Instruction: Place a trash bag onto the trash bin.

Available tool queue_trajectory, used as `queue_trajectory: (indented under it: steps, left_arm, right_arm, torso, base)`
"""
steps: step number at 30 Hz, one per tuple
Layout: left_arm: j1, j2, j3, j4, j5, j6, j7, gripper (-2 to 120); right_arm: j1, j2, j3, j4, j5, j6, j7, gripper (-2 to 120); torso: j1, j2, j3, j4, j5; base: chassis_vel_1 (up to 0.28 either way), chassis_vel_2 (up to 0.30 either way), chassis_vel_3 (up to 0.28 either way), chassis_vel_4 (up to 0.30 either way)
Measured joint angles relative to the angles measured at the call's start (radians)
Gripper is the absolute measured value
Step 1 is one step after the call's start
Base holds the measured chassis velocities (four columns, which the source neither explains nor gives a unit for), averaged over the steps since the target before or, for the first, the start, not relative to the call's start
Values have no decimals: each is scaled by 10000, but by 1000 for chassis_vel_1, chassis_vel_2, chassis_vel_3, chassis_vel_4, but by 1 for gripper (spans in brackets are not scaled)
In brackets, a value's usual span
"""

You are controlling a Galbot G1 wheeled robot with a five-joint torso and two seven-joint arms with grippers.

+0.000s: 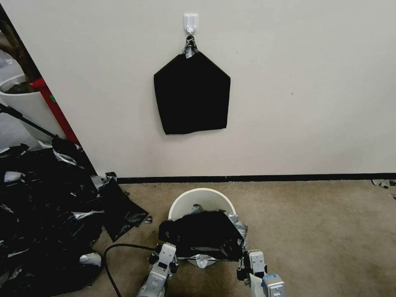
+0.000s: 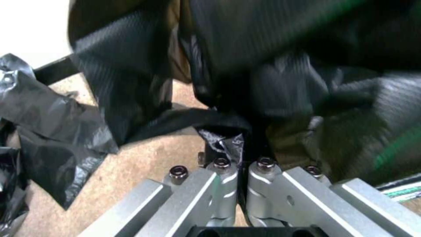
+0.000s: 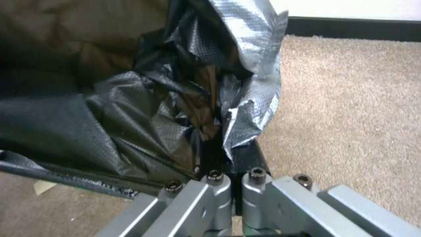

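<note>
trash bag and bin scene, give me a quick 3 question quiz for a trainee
1. True or false: the trash bag is stretched between the left claw and the right claw.
2. Which part of the trash bin rim is bare: A) the far side by the wall, B) the near side by the robot?
3. What hangs from the wall hook?

Key:
1. True; each claw is shut on one side of the bag.
2. A.
3. A flat black pack with a taped tip.
</note>
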Motion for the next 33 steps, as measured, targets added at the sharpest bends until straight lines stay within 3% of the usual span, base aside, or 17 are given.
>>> queue_trajectory:
  steps: [12, 21, 26, 33]
  left_arm:
    - [-1279, -383, 169, 819, -741, 618, 20, 0]
    - [-1272, -393, 92, 753, -1152, 1017, 42, 0]
    - [-906, -203, -584, -47, -2062, 1827, 301, 9]
    - [29, 721, -1620, -1563, -3026, 2795, 1046, 38]
  right_arm:
    - [365, 137, 186, -894, -69, -191, -845, 0]
    - [332, 86, 465, -899, -137, -531, -1627, 0]
    - [69, -49, 830, -381, -80, -401, -1939, 7]
    - [-799, -732, 829, 846, -73, 18, -1561, 35]
  torso:
    - [0, 0, 0, 0, 0]
    - [0, 0, 0, 0, -2]
    - [0, 0, 0, 0, -2]
    - [0, -1, 0, 0, -1]
  base:
    - [0, 0, 0, 0]
    - [0, 0, 0, 0]
    - [0, 0, 0, 0]
    - [0, 0, 0, 0]
